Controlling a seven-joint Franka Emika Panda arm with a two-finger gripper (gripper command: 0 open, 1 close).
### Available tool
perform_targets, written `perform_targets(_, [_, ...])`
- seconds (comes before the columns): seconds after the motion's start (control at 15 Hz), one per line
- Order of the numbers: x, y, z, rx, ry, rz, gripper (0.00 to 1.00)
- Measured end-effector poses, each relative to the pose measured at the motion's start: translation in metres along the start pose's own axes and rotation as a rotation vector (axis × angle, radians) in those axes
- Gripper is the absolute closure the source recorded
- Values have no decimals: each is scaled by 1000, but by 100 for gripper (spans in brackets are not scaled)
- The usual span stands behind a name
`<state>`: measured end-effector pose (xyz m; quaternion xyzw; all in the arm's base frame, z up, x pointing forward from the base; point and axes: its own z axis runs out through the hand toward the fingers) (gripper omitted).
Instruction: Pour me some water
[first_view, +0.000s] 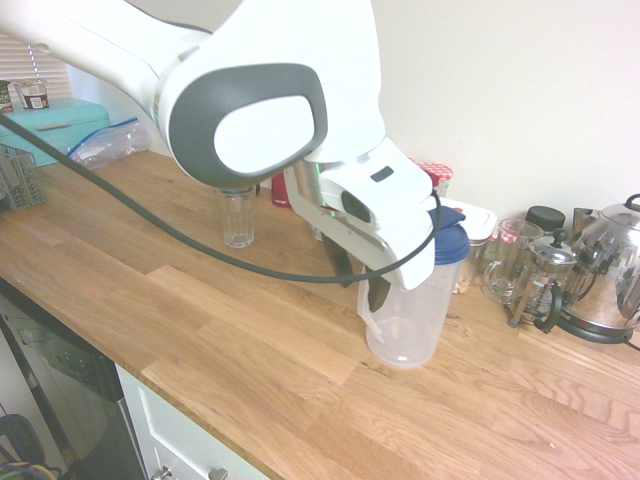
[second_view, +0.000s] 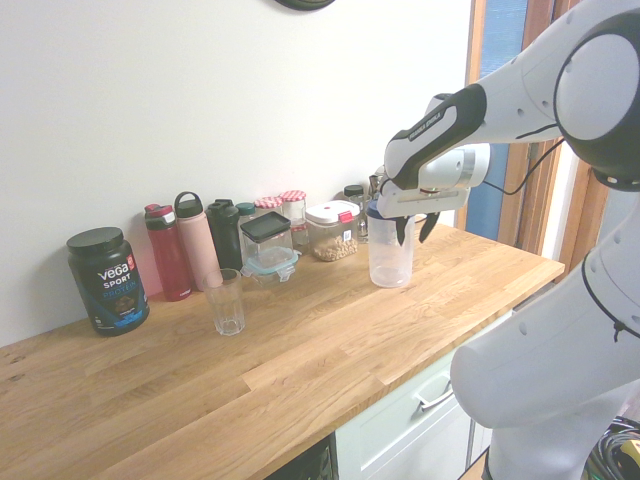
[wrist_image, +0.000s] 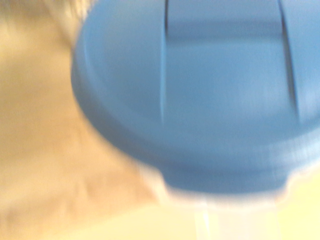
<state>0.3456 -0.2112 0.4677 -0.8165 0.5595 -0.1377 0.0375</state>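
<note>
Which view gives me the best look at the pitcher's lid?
The wrist view: the blue lid fills much of it, though blurred. The first exterior view shows it partly behind the gripper; the second shows only a sliver beneath the arm.

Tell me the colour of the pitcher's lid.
The lid is blue, and it shows best in the wrist view.

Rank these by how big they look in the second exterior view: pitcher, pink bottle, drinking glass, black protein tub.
1. Black protein tub
2. Pitcher and pink bottle: too alike to rank
3. Drinking glass
</note>
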Motion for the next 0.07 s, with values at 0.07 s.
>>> perform_targets(0.07, [-6,4,-5,-37,-51,-3,0])
